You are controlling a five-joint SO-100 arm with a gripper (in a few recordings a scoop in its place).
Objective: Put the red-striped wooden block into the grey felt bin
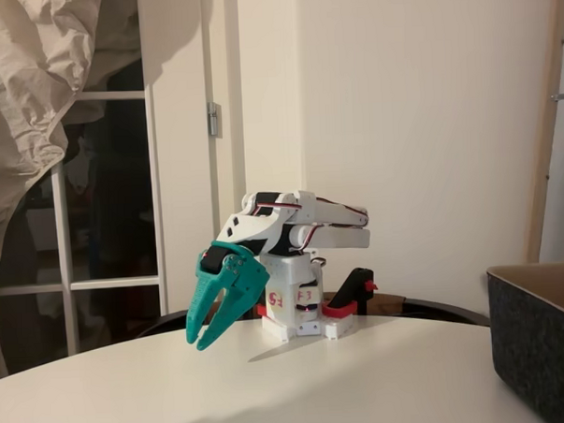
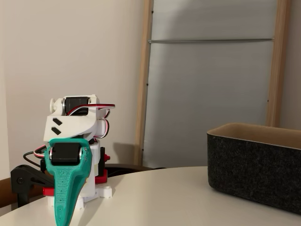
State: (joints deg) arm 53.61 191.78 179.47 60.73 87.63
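Note:
The red-striped wooden block is out of view. The grey felt bin [image 1: 542,342] stands on the white table at the right edge in both fixed views, its tan inside showing at the rim [image 2: 254,175]. My arm is folded low over its white base. The teal gripper [image 1: 198,344] hangs down to the left of the base, tips well above the tabletop, far from the bin. Its fingertips sit close together with nothing between them. In a fixed view the gripper [image 2: 62,220] is seen edge-on at the lower left.
A red-and-black clamp [image 1: 353,298] holds the base at the table's far edge, and another clamp [image 2: 21,181] shows at the left. The round white table [image 1: 299,389] lies bare between gripper and bin. A wall and a glazed door stand behind.

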